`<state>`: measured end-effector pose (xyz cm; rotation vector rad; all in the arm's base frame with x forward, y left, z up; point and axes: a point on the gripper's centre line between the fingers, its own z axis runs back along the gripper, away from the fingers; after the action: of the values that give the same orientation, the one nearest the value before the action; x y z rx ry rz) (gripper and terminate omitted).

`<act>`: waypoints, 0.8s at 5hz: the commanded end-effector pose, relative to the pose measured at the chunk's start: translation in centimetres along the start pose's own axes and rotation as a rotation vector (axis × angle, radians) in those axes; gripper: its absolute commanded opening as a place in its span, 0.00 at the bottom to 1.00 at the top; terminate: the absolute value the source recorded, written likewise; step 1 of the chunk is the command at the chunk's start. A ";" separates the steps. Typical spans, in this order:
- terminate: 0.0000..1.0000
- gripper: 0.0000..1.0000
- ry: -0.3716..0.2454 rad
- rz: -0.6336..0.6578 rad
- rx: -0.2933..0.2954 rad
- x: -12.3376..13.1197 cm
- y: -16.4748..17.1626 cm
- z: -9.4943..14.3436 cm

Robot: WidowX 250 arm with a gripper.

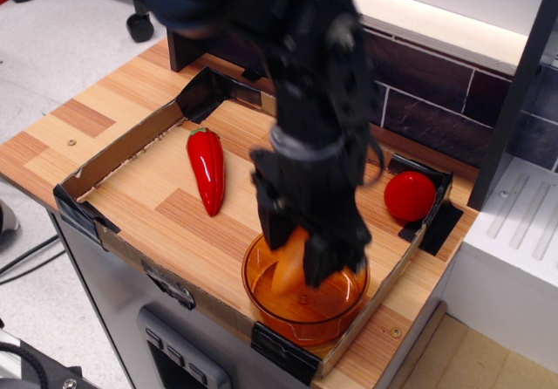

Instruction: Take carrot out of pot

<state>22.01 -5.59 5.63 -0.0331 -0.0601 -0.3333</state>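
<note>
The amber pot (305, 306) stands at the front edge of the wooden tray surface, near the right corner. My black gripper (296, 254) hangs just above the pot's rim, blurred by motion. Its fingers are shut on the orange carrot (289, 261), which sits between them, tilted, its lower end still over the pot's inside. The pot's bottom shows bare beneath it.
A long red pepper (206, 169) lies to the left of the pot. A round red tomato (410, 196) sits at the back right by the cardboard wall (113, 153). A white rack (523, 223) stands on the right past the table.
</note>
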 end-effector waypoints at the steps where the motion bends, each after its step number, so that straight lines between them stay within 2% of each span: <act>1: 0.00 0.00 -0.163 0.096 0.023 1.1 4.3 3.9; 2: 0.00 0.00 -0.177 0.099 0.043 -0.4 7.3 3.9; 3: 0.00 0.00 -0.135 0.101 0.056 -2.3 10.0 3.0; 4: 0.00 0.00 -0.092 0.086 0.096 -3.4 11.1 1.6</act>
<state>23.05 4.95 5.56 0.0355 -0.1409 -0.2440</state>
